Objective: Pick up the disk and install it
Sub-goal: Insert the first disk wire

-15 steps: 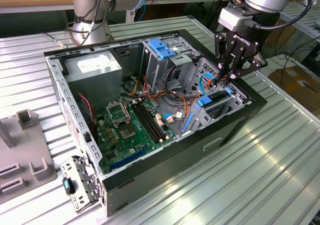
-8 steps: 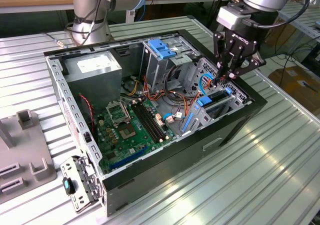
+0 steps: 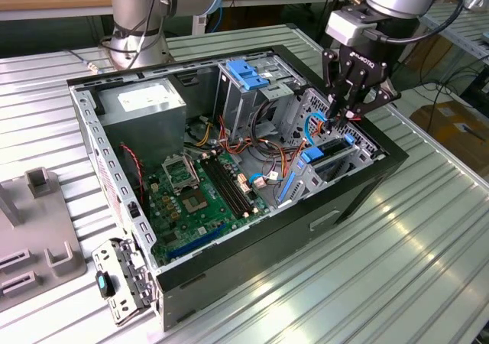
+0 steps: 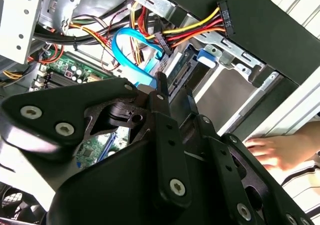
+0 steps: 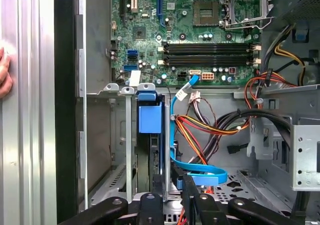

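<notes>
The disk (image 3: 330, 157) stands on edge in the drive bay at the front corner of the open computer case (image 3: 359, 199), at the exterior view's right. It is grey metal with blue carrier rails, and a blue tab (image 5: 150, 117) caps it in the first wrist view. My gripper (image 3: 338, 121) hangs straight above the disk's rear end, close to it, beside a looping blue data cable (image 5: 195, 175). In the second wrist view the gripper (image 4: 174, 92) points at the disk's labelled edge (image 4: 179, 71). Whether it touches the disk is unclear.
Bundles of red, yellow and black power leads (image 4: 200, 30) crowd the bay's mouth. A larger grey cage with a blue latch (image 3: 248, 73) stands behind it, with the motherboard (image 3: 202, 199) towards the exterior view's left. A person's hand (image 4: 272, 152) rests on the ribbed table (image 3: 397, 267) outside the case.
</notes>
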